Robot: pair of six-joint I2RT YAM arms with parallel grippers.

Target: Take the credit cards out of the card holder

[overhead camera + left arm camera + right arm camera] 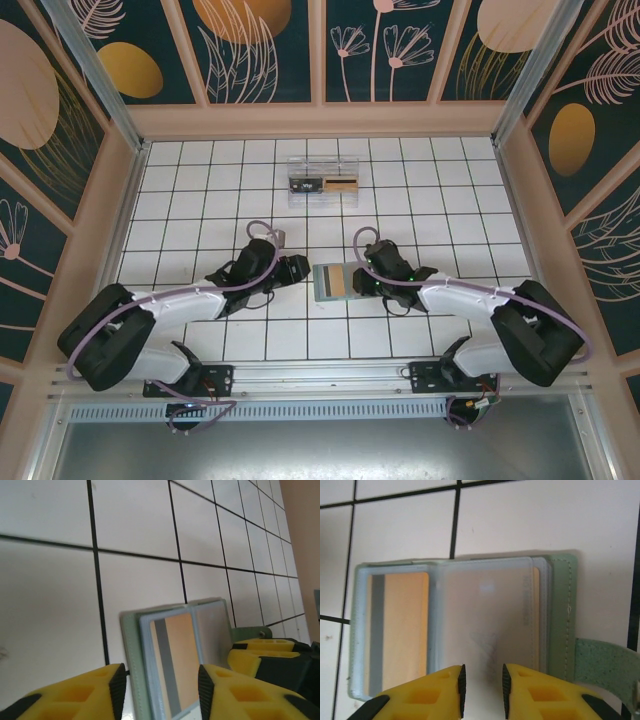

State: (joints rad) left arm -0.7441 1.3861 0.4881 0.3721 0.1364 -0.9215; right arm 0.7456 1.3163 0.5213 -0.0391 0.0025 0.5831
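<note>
The card holder (pixel 335 283) lies open on the tiles between both grippers, grey-green outside (pixel 561 610) and blue-grey inside. A tan credit card (pixel 405 625) with a grey stripe sits in its left sleeve. A second tan card's edge (pixel 536 600) shows behind the frosted right sleeve (pixel 485 610). My left gripper (pixel 162 690) is about half open just short of the holder's left edge, with the striped card (pixel 177 665) straight ahead. My right gripper (pixel 482 690) hovers over the frosted sleeve, jaws narrowed to a small gap with nothing clearly gripped. Its yellow fingers (pixel 260 652) show beside the holder in the left wrist view.
A clear plastic box (pixel 323 182) stands at the back middle with a black card and a tan card inside. The holder's green strap (pixel 605 662) sticks out to its right. Wooden walls (pixel 320 120) ring the white tiled floor.
</note>
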